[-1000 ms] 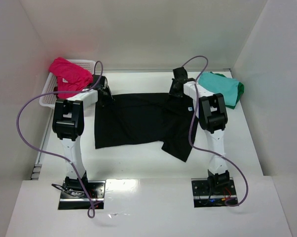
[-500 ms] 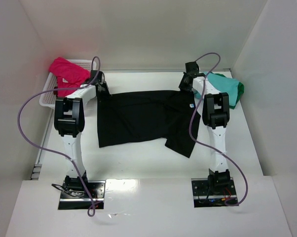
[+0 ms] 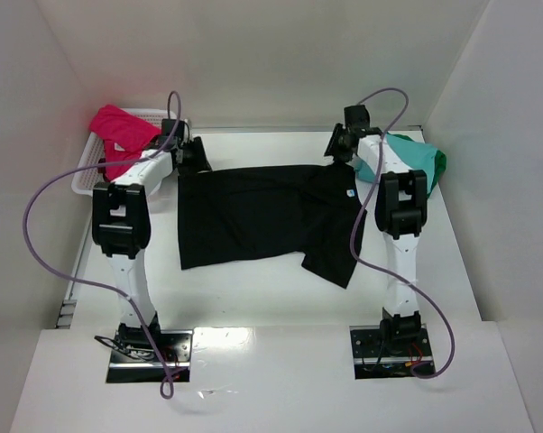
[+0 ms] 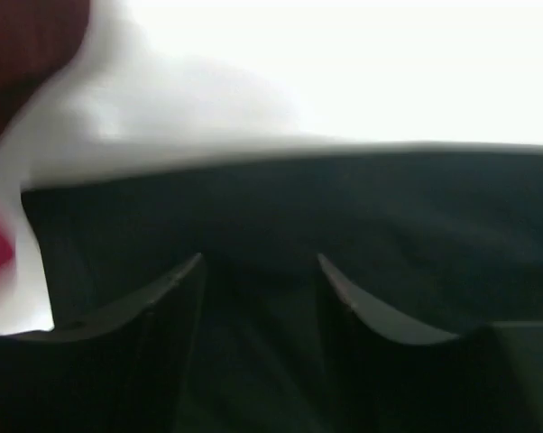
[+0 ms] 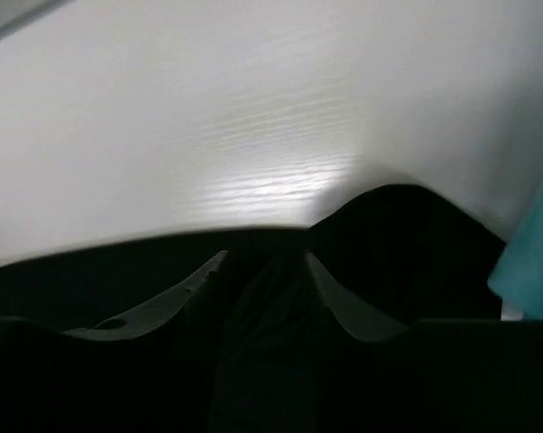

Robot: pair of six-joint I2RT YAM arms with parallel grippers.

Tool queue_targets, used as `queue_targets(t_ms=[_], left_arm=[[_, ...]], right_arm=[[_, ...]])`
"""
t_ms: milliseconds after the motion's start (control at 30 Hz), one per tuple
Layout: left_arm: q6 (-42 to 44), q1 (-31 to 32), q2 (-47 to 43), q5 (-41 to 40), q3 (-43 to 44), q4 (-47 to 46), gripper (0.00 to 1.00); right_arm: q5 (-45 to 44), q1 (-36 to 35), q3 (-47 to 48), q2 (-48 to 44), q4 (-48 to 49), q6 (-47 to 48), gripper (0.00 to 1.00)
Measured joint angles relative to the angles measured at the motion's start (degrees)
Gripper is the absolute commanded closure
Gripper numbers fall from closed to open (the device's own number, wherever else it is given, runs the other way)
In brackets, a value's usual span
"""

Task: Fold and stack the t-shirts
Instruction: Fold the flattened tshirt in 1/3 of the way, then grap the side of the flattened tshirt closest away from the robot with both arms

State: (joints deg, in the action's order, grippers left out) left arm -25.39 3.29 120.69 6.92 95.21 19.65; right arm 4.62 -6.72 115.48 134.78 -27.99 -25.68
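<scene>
A black t-shirt (image 3: 253,215) lies spread flat across the middle of the table, one sleeve reaching toward the near right. A small light-blue neck label (image 3: 350,193) shows on it. My left gripper (image 3: 196,159) sits at the shirt's far left corner. In the left wrist view it (image 4: 260,262) is open over the black cloth (image 4: 362,207). My right gripper (image 3: 337,149) is at the far right corner. In the right wrist view it (image 5: 265,257) is open, with a ridge of black cloth (image 5: 398,234) lying loose between its fingers.
A magenta-pink t-shirt (image 3: 123,135) is heaped in the white lattice basket (image 3: 85,178) at the far left. A teal t-shirt (image 3: 414,162) lies at the far right, close behind my right arm, and its edge (image 5: 535,262) shows in the right wrist view. White walls enclose the table.
Both grippers dragged the black shirt's far edge toward the back wall, then opened and let go of it. The shirt now lies flatter and farther back.
</scene>
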Motion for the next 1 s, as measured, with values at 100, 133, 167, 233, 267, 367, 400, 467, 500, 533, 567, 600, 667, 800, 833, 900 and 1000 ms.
queue_targets(t_ms=[100, 133, 167, 233, 267, 367, 400, 467, 500, 533, 567, 600, 667, 800, 833, 900, 1000], left_arm=[[-0.47, 1.47, -8.42, 0.07, -4.80, -1.15, 0.21], [-0.44, 2.11, -12.00, 0.09, -6.39, -1.16, 0.17], [-0.61, 2.90, -15.76, 0.01, -8.40, -2.27, 0.14], [-1.18, 3.86, -21.35, -0.16, -12.07, -4.62, 0.10], [-1.74, 4.65, -25.79, -0.24, -15.67, -6.00, 0.08], [-2.45, 6.29, -35.19, -0.26, -23.82, -6.37, 0.02], [-2.80, 6.51, -36.75, -0.42, -25.62, -6.67, 0.01], [-3.64, 6.58, -39.41, -1.13, -29.72, -6.85, 0.01], [-3.80, 6.53, -41.12, -1.69, -32.68, -6.90, 0.01], [-4.06, 6.53, -42.64, -2.22, -35.07, -5.98, 0.01], [-4.52, 6.49, -44.06, -2.86, -37.30, -5.39, 0.01], [-4.88, 6.47, -45.82, -3.52, -39.40, -4.01, 0.01], [-5.02, 6.47, -49.20, -4.14, -42.12, -2.88, 0.01], [-5.36, 6.47, -52.95, -4.21, -43.16, -2.85, 0.01], [-5.87, 6.47, -53.42, -4.08, -43.16, -3.44, 0.01], [-6.30, 6.47, -53.55, -3.91, -43.21, -3.89, 0.01], [-6.48, 6.47, -53.18, -3.08, -43.68, -4.17, 0.01]], right_arm=[[1.64, -0.04, -3.34, -6.77, 1.70, 0.71, 0.08], [2.12, -0.05, -6.38, -12.17, 2.70, 0.84, 0.02], [2.26, -0.06, -7.41, -14.53, 2.96, 0.95, 0.00], [2.28, -0.11, -10.34, -20.64, 5.32, 1.23, 0.00], [2.16, -0.11, -12.54, -24.01, 6.95, 1.35, 0.00], [1.76, -0.15, -21.49, -34.29, 10.99, 1.11, 0.00], [1.75, -0.15, -23.78, -36.29, 12.17, 0.89, 0.00], [2.07, -0.15, -31.97, -40.58, 15.76, -0.14, 0.00], [2.13, -0.15, -34.16, -41.56, 16.04, -0.49, 0.00], [2.27, -0.15, -37.27, -42.41, 16.77, -0.96, 0.00], [2.29, -0.15, -41.17, -43.51, 17.29, -1.57, 0.00], [2.24, -0.15, -45.18, -44.42, 16.86, -2.15, 0.00], [1.73, -0.15, -51.22, -46.16, 16.40, -3.36, 0.00], [0.98, -0.15, -56.68, -50.30, 15.83, -5.03, 0.00], [0.74, -0.15, -58.44, -52.87, 16.17, -5.91, 0.00], [0.52, -0.13, -59.89, -56.32, 16.37, -6.76, 0.00], [0.34, -0.13, -60.30, -59.97, 17.51, -7.85, 0.00]])
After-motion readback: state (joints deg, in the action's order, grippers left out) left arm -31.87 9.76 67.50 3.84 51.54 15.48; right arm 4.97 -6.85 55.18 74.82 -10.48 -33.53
